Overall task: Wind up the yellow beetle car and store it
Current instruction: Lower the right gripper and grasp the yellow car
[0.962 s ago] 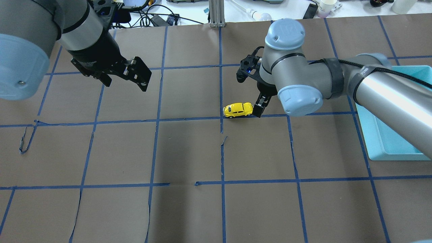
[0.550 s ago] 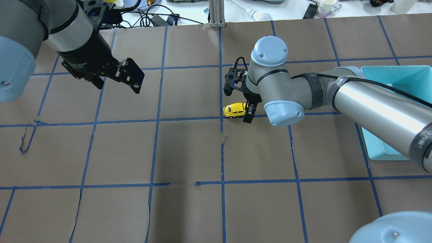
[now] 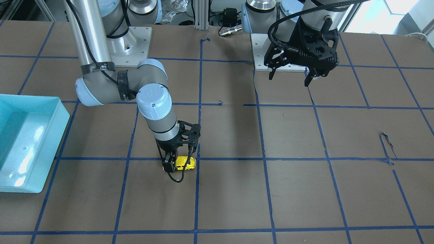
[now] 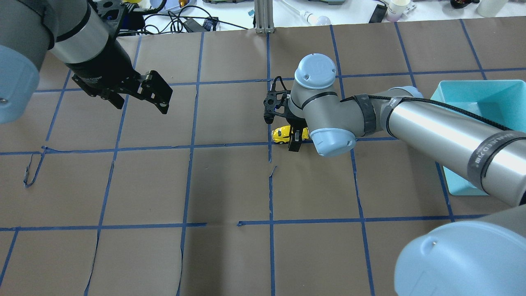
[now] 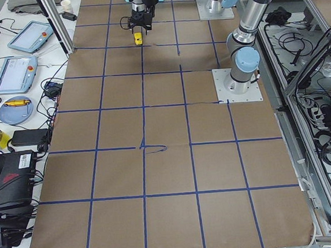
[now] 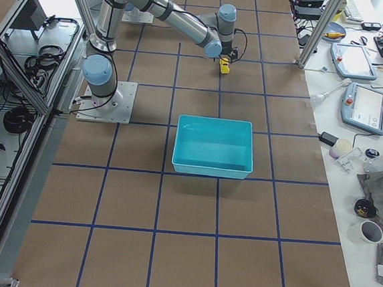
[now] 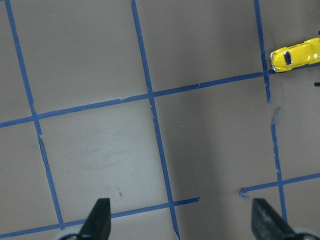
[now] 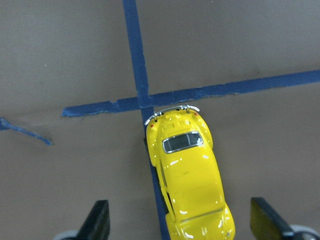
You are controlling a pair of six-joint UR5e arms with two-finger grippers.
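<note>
Lower right gripper [image 8: 182,225], jaws wide, squarely over car [image 8: 187,175] lying between its fingertips on counter [image 4: 230,185]. Centre on the doors, close gently, press wheels down for the pull-back. Leave left gripper [image 3: 290,79], also wide, well away.

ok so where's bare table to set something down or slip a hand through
Free: the table squares on the robot's side of the yellow beetle car, and the stretch between the car and the raised left gripper. Crowded: the right gripper straddles the car, its arm spanning the space toward the blue bin.
</note>
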